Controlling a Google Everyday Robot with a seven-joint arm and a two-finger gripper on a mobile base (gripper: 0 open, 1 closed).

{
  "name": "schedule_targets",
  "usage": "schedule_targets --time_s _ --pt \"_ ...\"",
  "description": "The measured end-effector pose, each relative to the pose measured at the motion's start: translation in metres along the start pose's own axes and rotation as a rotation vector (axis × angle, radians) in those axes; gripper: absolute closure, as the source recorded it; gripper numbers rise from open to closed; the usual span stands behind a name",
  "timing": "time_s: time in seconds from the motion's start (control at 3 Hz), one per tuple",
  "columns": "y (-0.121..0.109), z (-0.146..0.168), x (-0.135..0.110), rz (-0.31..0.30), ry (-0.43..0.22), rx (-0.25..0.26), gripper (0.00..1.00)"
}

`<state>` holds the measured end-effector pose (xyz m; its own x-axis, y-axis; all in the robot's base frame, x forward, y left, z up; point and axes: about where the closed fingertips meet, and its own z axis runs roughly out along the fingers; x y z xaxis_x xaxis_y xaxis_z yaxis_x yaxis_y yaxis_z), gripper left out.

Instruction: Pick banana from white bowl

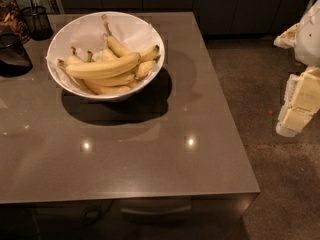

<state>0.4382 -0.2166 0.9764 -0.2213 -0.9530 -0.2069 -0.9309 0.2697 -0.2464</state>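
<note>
The white bowl (137, 33) stands on the far left part of a grey-brown table (150, 159) and holds a pile of bananas. The banana (102, 67), the longest and thickest of them, lies across the top of the pile, roughly level, its dark stem tip pointing to the bowl's left rim and its other end towards the right. Shorter bananas lie under and behind it; one leans up against the back wall of the bowl with its stem raised (nothing covers the long one from above). The bowl casts a dark shadow on the table in front of it.

At the table's far left corner a dark wire-mesh cup (36, 20) stands near the bowl without touching it. A dark container (12, 54) stands just in front of the cup at the left edge. Two small spots of light reflect off the tabletop. To the right of the table is speckled floor (270, 184).

The gripper (299, 109) hangs at the right edge of the view, over the floor, well apart from the bowl and the banana. It touches nothing on the table, and it is spread wide open.
</note>
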Motion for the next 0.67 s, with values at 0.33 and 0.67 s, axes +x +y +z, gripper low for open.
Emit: schedule_targets --time_s 0.33,0.67 --pt "0.0000 0.0000 0.0000 0.000 0.000 0.000 0.00" --pt "-0.0031 -0.0051 -0.0063 0.015 -0.018 0.000 0.00"
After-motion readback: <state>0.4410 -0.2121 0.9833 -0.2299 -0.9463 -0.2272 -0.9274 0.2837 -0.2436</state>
